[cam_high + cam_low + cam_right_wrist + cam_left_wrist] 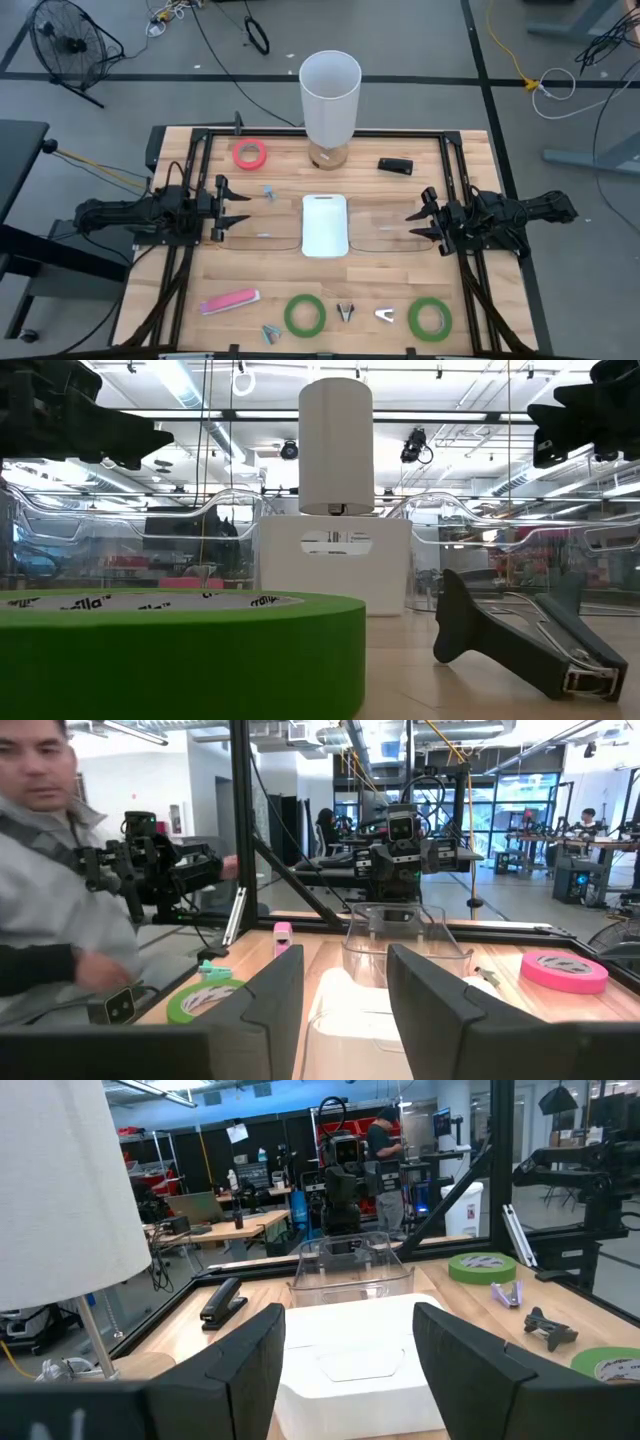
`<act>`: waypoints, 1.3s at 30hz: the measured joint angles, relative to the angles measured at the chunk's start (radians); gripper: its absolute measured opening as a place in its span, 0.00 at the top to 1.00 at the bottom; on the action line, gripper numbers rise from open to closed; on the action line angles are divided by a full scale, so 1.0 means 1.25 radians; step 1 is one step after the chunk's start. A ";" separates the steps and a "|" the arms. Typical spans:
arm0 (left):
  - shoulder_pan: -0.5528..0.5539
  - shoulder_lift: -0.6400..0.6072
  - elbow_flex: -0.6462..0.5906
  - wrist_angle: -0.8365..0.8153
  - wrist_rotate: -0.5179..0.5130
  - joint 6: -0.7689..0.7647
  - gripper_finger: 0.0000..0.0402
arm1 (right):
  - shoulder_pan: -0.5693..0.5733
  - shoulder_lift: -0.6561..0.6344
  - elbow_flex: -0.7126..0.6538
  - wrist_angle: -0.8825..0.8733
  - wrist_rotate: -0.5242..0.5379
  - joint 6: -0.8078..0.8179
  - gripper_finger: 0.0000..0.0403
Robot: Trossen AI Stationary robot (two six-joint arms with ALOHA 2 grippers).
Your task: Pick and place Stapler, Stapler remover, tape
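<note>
My left gripper (236,210) is open and empty at the table's left, above the wood; its fingers (232,1368) point toward the white tray (350,1365). My right gripper (420,222) is open and empty at the right, facing the same tray (345,1000). A pinkish red tape roll (250,153) lies flat at the far left. Two green rolls (305,314) (428,318) lie flat near the front edge. A black stapler (395,166) lies at the far right, a pink one (230,300) at the near left. Small staple removers (346,312) (385,316) lie between the green rolls.
A tall white cylinder (330,90) stands at the far middle. Clear bins (350,1265) flank the white tray (325,225). More small removers (268,192) lie at the near left (270,333) and by my left gripper. A person (50,890) stands by the table's near edge.
</note>
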 joint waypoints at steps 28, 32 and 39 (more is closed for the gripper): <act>0.000 0.000 0.000 0.000 0.000 0.000 0.44 | 0.000 0.001 0.000 -0.048 0.000 -0.029 0.63; 0.000 0.000 0.000 0.000 0.000 0.000 0.44 | 0.000 0.001 0.000 -0.035 0.000 -0.037 0.63; 0.000 0.000 0.000 0.000 0.000 0.000 0.44 | 0.000 0.000 0.000 0.030 0.000 -0.009 0.63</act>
